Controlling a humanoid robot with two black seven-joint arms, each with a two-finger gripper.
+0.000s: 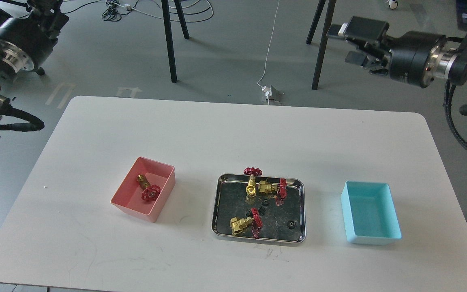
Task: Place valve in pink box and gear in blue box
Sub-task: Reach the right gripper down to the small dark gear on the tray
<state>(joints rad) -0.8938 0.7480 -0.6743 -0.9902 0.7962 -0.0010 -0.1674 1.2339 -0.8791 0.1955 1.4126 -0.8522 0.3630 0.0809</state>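
Inside pink box point(125, 194), brass red-wheeled valve point(147, 187) lies.

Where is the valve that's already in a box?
In the head view, one valve lies inside the pink box on the table's left side, left of the steel tray.

Right tool point(349, 44) raised, fingers apart; left tool raised too.

No readable text, label or number shows; faint floor markings are perhaps arrows, illegible.
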